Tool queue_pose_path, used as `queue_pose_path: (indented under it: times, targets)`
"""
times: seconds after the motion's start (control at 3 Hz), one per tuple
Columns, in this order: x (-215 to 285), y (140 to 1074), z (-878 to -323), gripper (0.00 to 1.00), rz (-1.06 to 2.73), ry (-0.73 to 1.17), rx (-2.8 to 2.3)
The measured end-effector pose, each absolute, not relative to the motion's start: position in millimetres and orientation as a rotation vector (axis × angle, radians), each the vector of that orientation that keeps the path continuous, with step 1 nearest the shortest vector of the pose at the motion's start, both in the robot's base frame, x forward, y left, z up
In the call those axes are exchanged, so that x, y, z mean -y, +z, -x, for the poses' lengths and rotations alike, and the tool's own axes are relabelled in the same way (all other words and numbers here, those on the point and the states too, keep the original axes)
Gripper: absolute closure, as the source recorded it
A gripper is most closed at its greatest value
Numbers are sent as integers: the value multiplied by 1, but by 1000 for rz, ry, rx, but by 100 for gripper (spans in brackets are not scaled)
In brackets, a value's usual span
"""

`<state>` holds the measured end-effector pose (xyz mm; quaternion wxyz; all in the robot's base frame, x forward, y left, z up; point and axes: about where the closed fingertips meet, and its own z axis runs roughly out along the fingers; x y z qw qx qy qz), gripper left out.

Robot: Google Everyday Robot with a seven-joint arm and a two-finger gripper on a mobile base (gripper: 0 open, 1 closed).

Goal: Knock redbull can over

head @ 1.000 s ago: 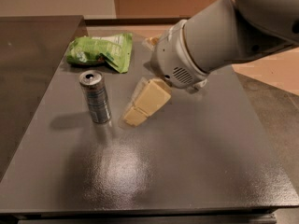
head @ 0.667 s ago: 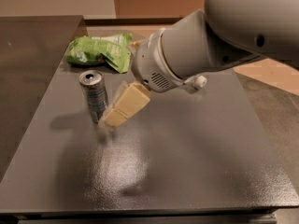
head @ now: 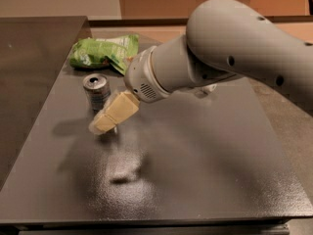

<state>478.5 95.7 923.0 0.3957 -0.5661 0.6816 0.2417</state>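
A crumpled green bag (head: 102,53) lay at the far left of the dark surface (head: 195,175), just beyond the redbull can (head: 96,88). The can stood upright with its silver top showing. The tan tool (head: 105,122), just near of the can, hid its base. Whether the tool was spread or pressed together could not be told.

Shiny metal can (head: 96,89), top gleaming. Cream, matt plastic tool (head: 101,123) just beside it. Table (head: 195,175): dark, speckled, faint sheen. Green bag (head: 102,53) crinkly, glossy. Arm (head: 234,48) smooth grey plastic.
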Motion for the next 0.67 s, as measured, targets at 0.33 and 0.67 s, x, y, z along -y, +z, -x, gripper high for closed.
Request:
queue_pose_path:
  times: [0.33, 0.67]
  targets:
    - [-110, 910, -487, 0, 1400, 660, -1732]
    - [-120, 906, -491, 0, 1387, 690, -1728]
